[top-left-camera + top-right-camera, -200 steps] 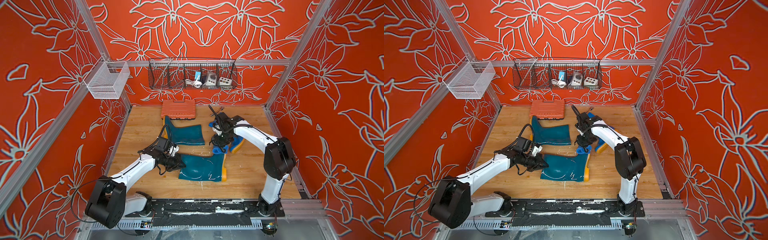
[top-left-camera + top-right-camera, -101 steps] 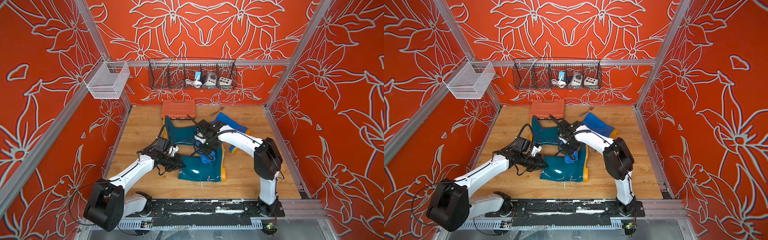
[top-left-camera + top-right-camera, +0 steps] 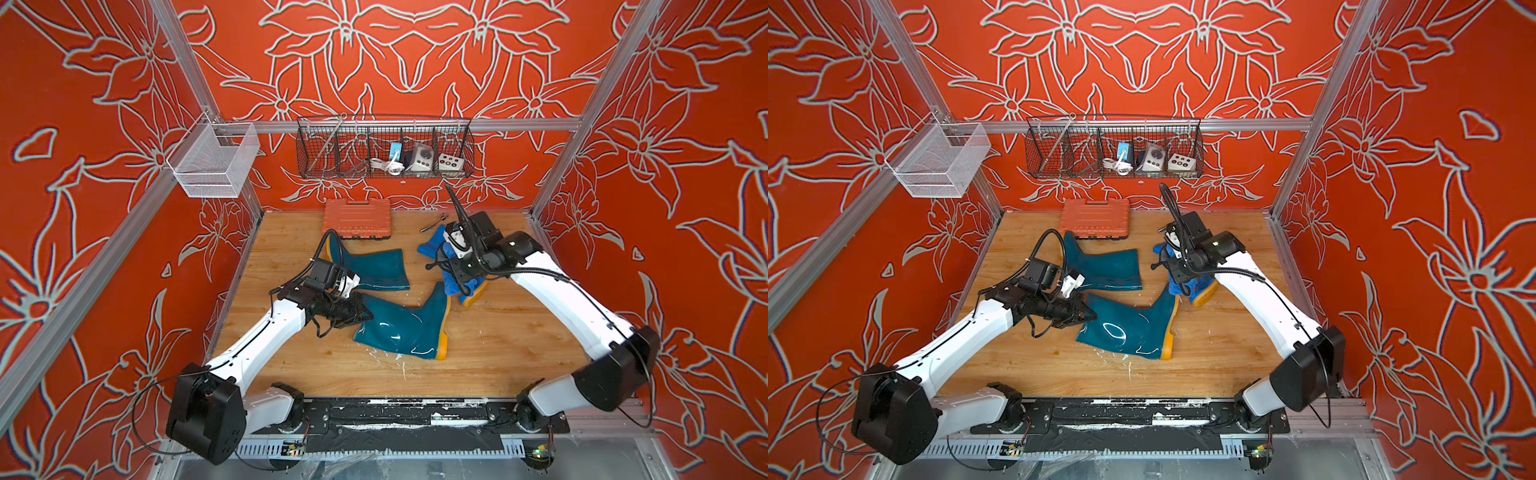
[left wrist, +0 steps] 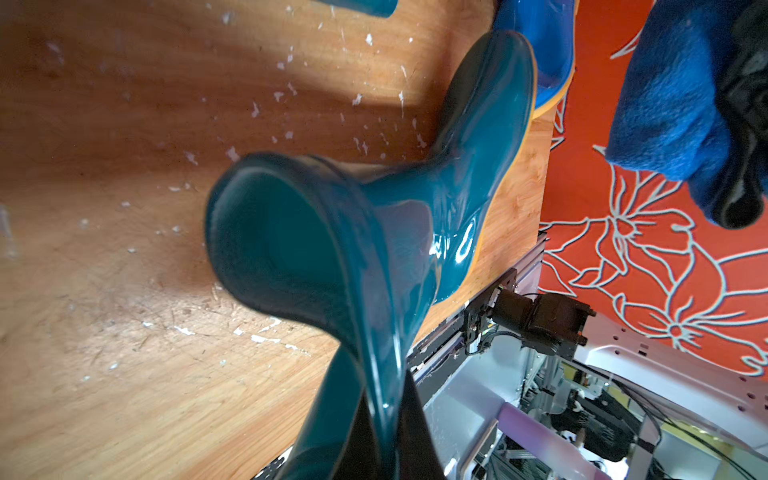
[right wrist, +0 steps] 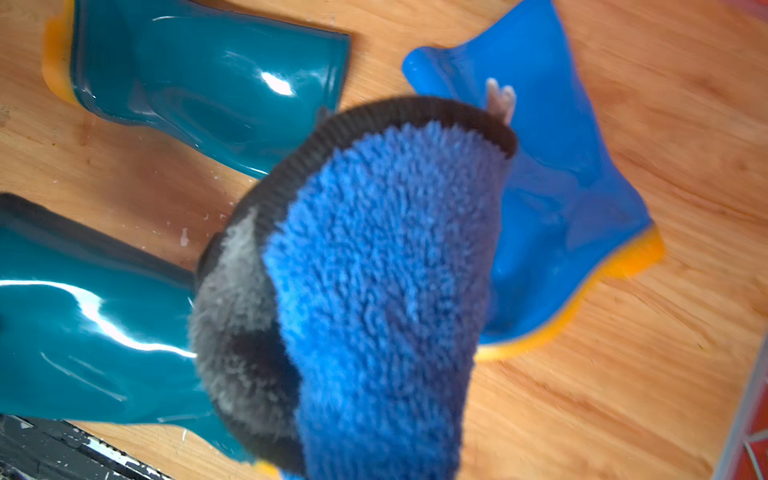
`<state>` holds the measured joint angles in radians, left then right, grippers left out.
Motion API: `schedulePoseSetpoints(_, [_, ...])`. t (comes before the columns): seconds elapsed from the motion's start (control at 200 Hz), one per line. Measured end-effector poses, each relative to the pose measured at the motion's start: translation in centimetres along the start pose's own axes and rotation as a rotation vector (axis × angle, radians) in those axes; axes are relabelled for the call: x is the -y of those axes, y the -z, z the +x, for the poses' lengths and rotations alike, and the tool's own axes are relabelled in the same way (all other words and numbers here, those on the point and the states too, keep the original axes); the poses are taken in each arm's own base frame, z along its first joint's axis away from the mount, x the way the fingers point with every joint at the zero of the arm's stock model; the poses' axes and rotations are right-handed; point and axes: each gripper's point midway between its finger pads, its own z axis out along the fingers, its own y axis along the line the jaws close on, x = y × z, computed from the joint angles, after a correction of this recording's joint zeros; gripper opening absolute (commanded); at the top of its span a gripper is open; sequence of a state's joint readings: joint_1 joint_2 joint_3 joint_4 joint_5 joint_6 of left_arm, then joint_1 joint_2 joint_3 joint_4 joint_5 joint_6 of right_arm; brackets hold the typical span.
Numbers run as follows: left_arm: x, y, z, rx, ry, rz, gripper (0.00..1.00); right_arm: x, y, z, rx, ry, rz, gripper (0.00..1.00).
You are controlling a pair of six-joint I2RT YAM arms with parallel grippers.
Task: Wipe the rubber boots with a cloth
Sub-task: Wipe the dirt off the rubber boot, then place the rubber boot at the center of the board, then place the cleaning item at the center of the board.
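Left gripper (image 3: 366, 319) clenched on cuff of teal boot (image 3: 401, 328) — judged to steady it. Right gripper (image 3: 460, 277) clamps cloth (image 5: 374, 291), hanging just beyond that boot's toe — poised to wipe.

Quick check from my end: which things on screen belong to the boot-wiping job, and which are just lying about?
For the job:
- near teal boot, pinched at its rim by the left tool
- far teal boot
- blue boot
- cloth, gripped in the right tool

Lying about:
- orange case
- black wire rack with its gadgets
- white mesh basket
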<state>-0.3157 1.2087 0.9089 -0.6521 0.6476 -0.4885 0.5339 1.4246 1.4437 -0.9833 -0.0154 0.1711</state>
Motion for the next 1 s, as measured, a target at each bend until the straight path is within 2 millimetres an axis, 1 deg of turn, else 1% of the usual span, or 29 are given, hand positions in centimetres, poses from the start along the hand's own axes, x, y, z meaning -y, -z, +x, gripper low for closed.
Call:
schedulePoseSetpoints(0.02, [0.3, 0.3, -0.2, 0.006, -0.01, -0.003, 0.0, 0.1, 0.1, 0.5, -0.001, -0.004, 0.002, 0.11])
schedulePoseSetpoints(0.085, [1.2, 1.2, -0.9, 0.027, -0.048, -0.009, 0.0, 0.3, 0.1, 2.1, -0.022, -0.014, 0.006, 0.28])
schedulePoseSetpoints(0.125, [1.9, 1.8, -1.3, 0.038, -0.069, -0.006, 0.0, 0.5, -0.2, 3.3, -0.044, -0.02, 0.007, 0.4])
schedulePoseSetpoints(0.16, [2.4, 2.2, -1.6, 0.048, -0.088, -0.002, 0.0, 0.5, -0.5, 4.4, -0.067, -0.029, 0.008, 0.49])
schedulePoseSetpoints(0.22, [3.4, 2.8, -2.1, 0.063, -0.117, 0.01, 0.0, 0.5, -1.1, 6.5, -0.108, -0.047, 0.007, 0.58])
schedulePoseSetpoints(0.275, [4.0, 3.2, -2.4, 0.069, -0.134, 0.022, 0.0, 0.5, -1.5, 8.2, -0.141, -0.063, 0.003, 0.63])
schedulePoseSetpoints(0.335, [4.4, 3.4, -2.5, 0.072, -0.143, 0.031, 0.0, 0.5, -1.5, 9.6, -0.161, -0.07, -0.003, 0.66])
schedulePoseSetpoints(0.405, [4.5, 3.3, -2.5, 0.064, -0.141, 0.038, 0.0, 0.4, -1.1, 10.0, -0.153, -0.079, -0.013, 0.7])
schedulePoseSetpoints(0.485, [4.6, 3.2, -2.4, 0.057, -0.139, 0.045, 0.0, 0.2, -0.6, 9.8, -0.131, -0.083, -0.022, 0.74])
schedulePoseSetpoints(0.631, [4.7, 3.2, -2.3, 0.053, -0.14, 0.055, 0.0, 0.0, -0.4, 9.7, -0.122, -0.086, -0.035, 0.75])
schedulePoseSetpoints(0.691, [4.8, 3.2, -2.3, 0.052, -0.141, 0.059, 0.0, -0.2, -0.4, 9.5, -0.116, -0.088, -0.047, 0.75])
schedulePoseSetpoints(0.801, [5.2, 3.2, -2.3, 0.049, -0.148, 0.066, 0.0, -0.7, -0.5, 9.0, -0.095, -0.097, -0.078, 0.72])
schedulePoseSetpoints(0.886, [6.2, 3.3, -2.3, 0.04, -0.169, 0.084, 0.0, -1.4, -0.7, 8.4, -0.068, -0.107, -0.116, 0.7])
schedulePoseSetpoints(0.996, [8.6, 3.4, -2.3, 0.021, -0.228, 0.118, 0.0, -2.8, -1.1, 8.0, -0.045, -0.108, -0.176, 0.67])
